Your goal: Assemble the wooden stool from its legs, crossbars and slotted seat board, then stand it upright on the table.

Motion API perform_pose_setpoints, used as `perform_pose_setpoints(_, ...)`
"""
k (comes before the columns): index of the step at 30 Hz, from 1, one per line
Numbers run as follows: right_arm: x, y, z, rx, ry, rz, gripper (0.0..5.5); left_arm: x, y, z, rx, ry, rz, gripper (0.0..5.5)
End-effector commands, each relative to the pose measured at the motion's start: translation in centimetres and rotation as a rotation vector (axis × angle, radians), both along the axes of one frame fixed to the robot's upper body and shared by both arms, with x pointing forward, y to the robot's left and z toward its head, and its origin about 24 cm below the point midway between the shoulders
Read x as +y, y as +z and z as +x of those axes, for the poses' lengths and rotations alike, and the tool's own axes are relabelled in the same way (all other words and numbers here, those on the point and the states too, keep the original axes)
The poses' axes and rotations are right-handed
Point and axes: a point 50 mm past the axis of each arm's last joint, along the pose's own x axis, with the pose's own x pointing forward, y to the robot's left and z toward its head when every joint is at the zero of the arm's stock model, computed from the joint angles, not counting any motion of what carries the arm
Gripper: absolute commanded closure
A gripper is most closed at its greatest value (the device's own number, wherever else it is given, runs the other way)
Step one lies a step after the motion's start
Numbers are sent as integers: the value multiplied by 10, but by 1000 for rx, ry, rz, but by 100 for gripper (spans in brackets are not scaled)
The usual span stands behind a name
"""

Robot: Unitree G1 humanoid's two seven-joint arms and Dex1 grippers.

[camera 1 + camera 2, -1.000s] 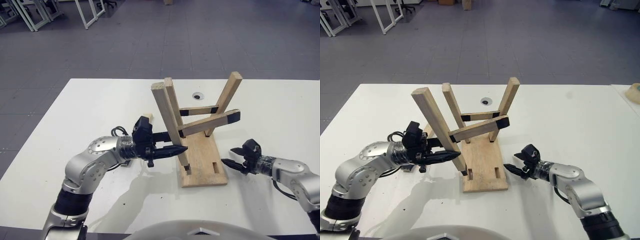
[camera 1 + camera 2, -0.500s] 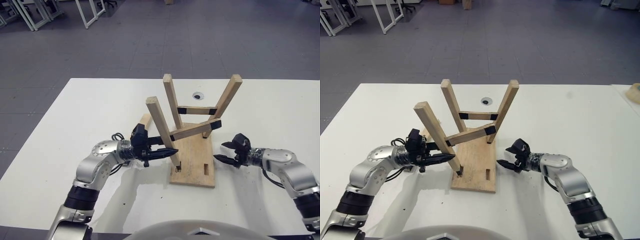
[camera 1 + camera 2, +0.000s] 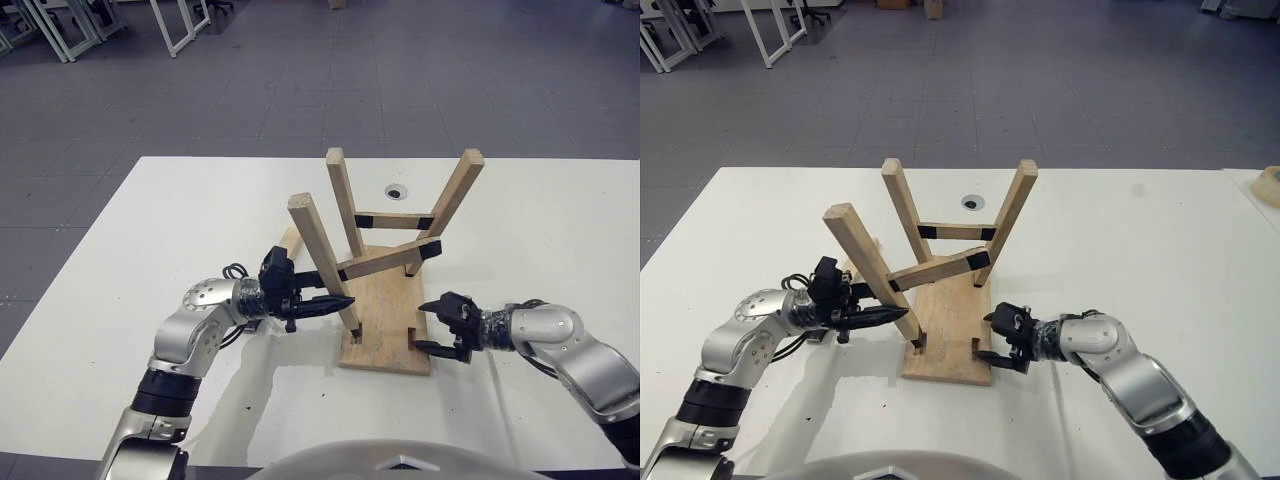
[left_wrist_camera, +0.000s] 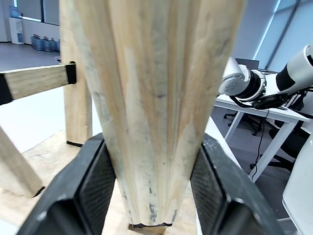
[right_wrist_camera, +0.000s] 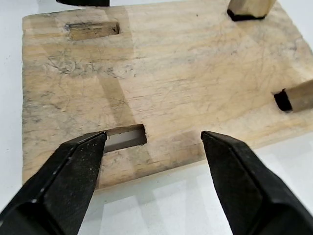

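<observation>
Head view: the stool (image 3: 385, 258) sits upside down on the bench (image 3: 150, 230), its seat board (image 3: 388, 325) flat, with three legs (image 3: 449, 200) and two black-tipped crossbars (image 3: 392, 220) splayed above it. The left tool (image 3: 338, 300) pinches the near leg (image 3: 318, 255). The right tool (image 3: 424, 328), spread, straddles the board's near right edge.

Left wrist: pads (image 4: 95, 188) clamp that leg.

Right wrist: an open slot (image 5: 126, 137) lies beside one of the fingers (image 5: 73, 166). The seated leg ends are in view at the right.
</observation>
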Motion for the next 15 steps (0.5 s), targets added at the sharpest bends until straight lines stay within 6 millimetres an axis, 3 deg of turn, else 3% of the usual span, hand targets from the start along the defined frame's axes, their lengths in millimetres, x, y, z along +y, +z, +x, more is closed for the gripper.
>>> perform_pose_setpoints(1, -13, -8, 6, -64, 2, -147, 193, 0, -3, 4, -49, -29, 56, 345)
perform_pose_setpoints(15, -29, -31, 11, -47, 9, -202, 193, -13, -6, 10, -15, -46, -15, 345)
